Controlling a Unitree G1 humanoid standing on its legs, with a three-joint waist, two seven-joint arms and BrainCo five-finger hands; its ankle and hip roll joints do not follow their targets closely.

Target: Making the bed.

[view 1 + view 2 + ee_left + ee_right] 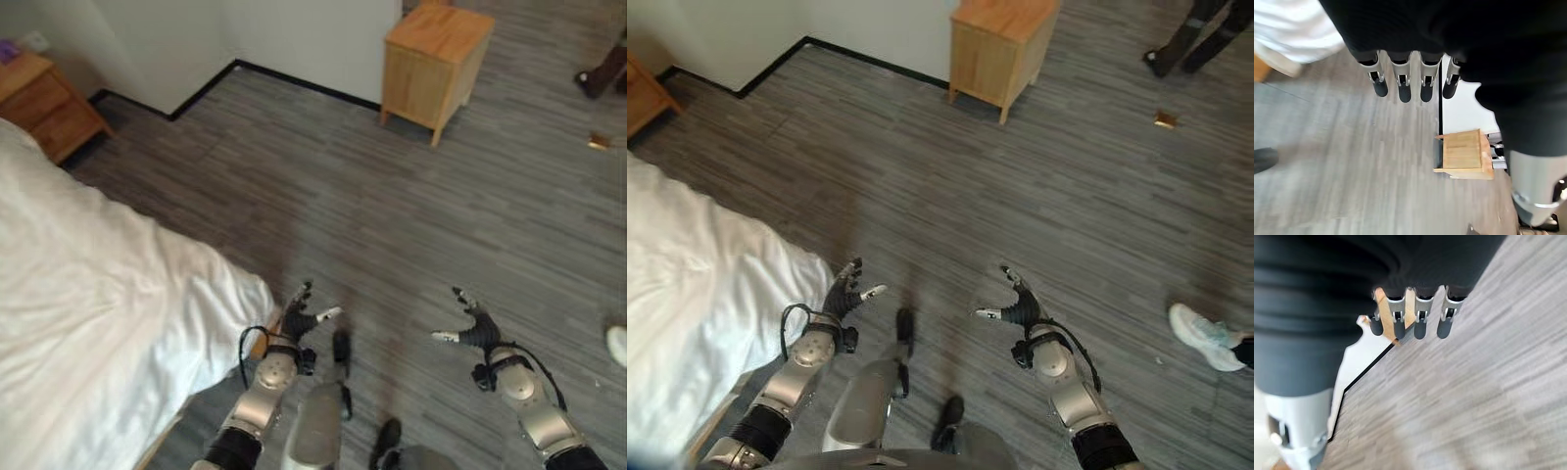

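Left hand [299, 318]: nearest item, raised over the grey plank floor [392, 215] just beside the corner of the bed; fingers [1400, 88] straight and spread, thumb out to the side, holding nothing. Right hand [472, 328]: level with the left and well apart from it, over bare floor; fingers [1418, 325] straight, thumb apart, holding nothing. Bed [88, 304]: on the robot's left, covered by a white duvet [118, 274] with soft creases, its rounded corner hanging down near the left hand, touching neither hand. Person's white shoe [1205, 335]: on the floor to the right of the right hand. Small brown object [1164, 119]: on the floor farther off to the right, too small to identify. Light wooden bedside cabinet [435, 61]: standing on short legs against the white wall [294, 39], beyond both hands. Second wooden cabinet [44, 98]: darker, at the far side of the bed by the wall corner. Person's dark-clad legs [1195, 39]: far right, beyond the brown object.
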